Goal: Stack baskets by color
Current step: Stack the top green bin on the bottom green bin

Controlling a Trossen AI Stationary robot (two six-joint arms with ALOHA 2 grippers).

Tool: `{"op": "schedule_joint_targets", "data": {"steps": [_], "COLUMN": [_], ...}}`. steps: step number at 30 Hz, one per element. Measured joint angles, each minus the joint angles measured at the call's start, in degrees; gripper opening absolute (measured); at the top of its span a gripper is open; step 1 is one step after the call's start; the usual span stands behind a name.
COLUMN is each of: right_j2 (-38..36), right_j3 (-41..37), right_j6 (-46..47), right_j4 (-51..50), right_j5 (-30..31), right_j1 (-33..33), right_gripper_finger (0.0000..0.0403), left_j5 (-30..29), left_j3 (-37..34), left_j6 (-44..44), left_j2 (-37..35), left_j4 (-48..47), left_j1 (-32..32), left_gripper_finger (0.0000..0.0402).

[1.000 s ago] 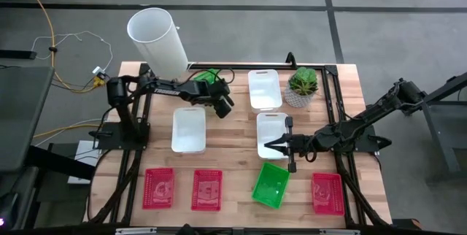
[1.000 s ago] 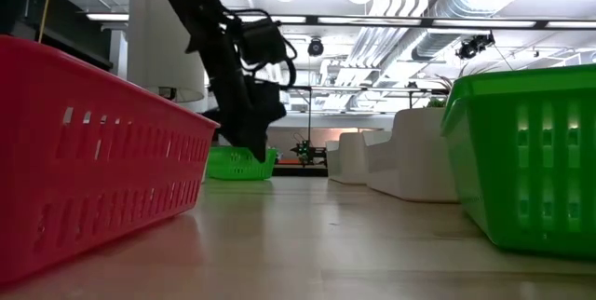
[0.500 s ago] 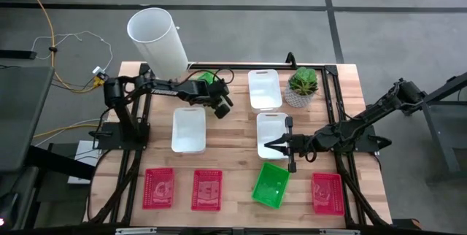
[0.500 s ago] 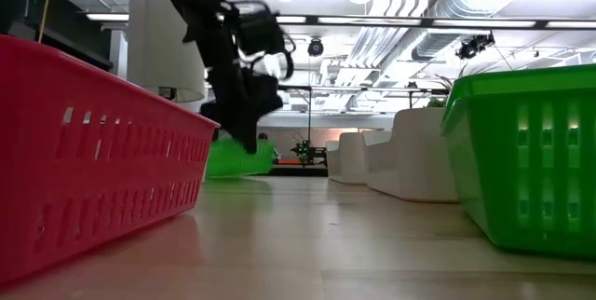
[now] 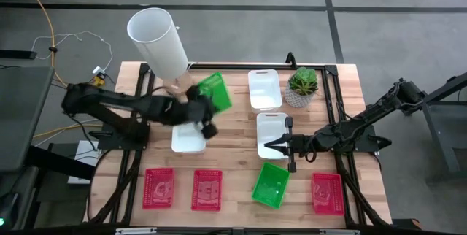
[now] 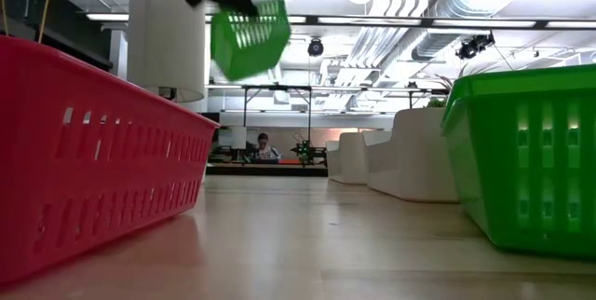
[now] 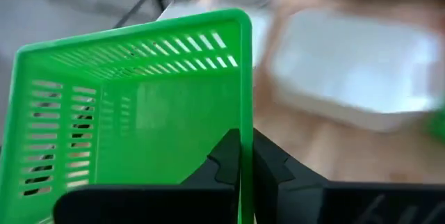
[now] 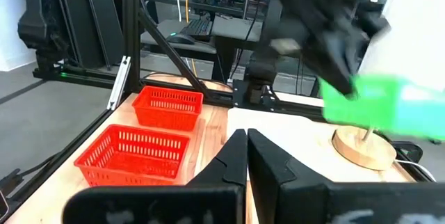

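Note:
My left gripper (image 5: pixel 203 112) is shut on a green mesh basket (image 5: pixel 214 92), which is lifted above the table's far middle and shows high up and tilted in the low view (image 6: pixel 250 36). A second green basket (image 5: pixel 271 185) rests flat on the table near the front. Three red baskets (image 5: pixel 159 188) (image 5: pixel 207 190) (image 5: pixel 327 193) lie along the near edge. Three white baskets (image 5: pixel 187 139) (image 5: pixel 264 89) (image 5: pixel 271 129) rest mid-table. My right gripper (image 5: pixel 280 146) hovers shut and holding nothing by the near end of one white basket. My left gripper pinches one side wall of the green basket at its rim (image 7: pixel 243 137), one finger (image 7: pixel 224 160) inside the basket and one (image 7: pixel 272 165) outside. The basket is lifted clear of the table and hangs tilted, its open side turned toward the wrist camera.
A tall white cylinder (image 5: pixel 156 39) stands on a wooden disc at the far left corner. A small potted plant (image 5: pixel 303 85) stands at the far right. Bare wood lies between the white baskets and the row of baskets along the near edge.
My left gripper has risen fast from the far edge and drawn back a little toward the table's left and near side. The green basket that rested there has gone up with it, is now clear of the table and has tipped. My right arm has kept still.

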Motion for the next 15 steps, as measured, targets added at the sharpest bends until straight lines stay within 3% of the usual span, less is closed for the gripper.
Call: {"op": "schedule_joint_targets", "data": {"steps": [6,10,12,15], "right_j2": [0.0,0.0,0.0,0.0], "right_j3": [0.0,0.0,0.0,0.0], "right_j6": [-1.5,-1.1,-1.2,-1.1], "right_j4": [1.7,2.2,2.2,2.7], "right_j5": [1.7,0.1,0.0,-0.1], "right_j1": [0.0,0.0,0.0,0.0], "right_gripper_finger": [0.0000,0.0000,0.0000,0.0000], "left_j5": [-10.1,-23.0,-28.9,-31.6], "left_j3": [-0.1,-1.5,-3.6,-7.9], "left_j6": [0.8,1.9,4.2,5.9], "left_j2": [-1.4,0.0,0.0,-1.4], "left_j4": [-0.1,4.9,9.7,14.6], "left_j1": [-18.9,-30.6,-35.0,-38.2], "left_gripper_finger": [0.0000,0.0000,0.0000,0.0000]}}
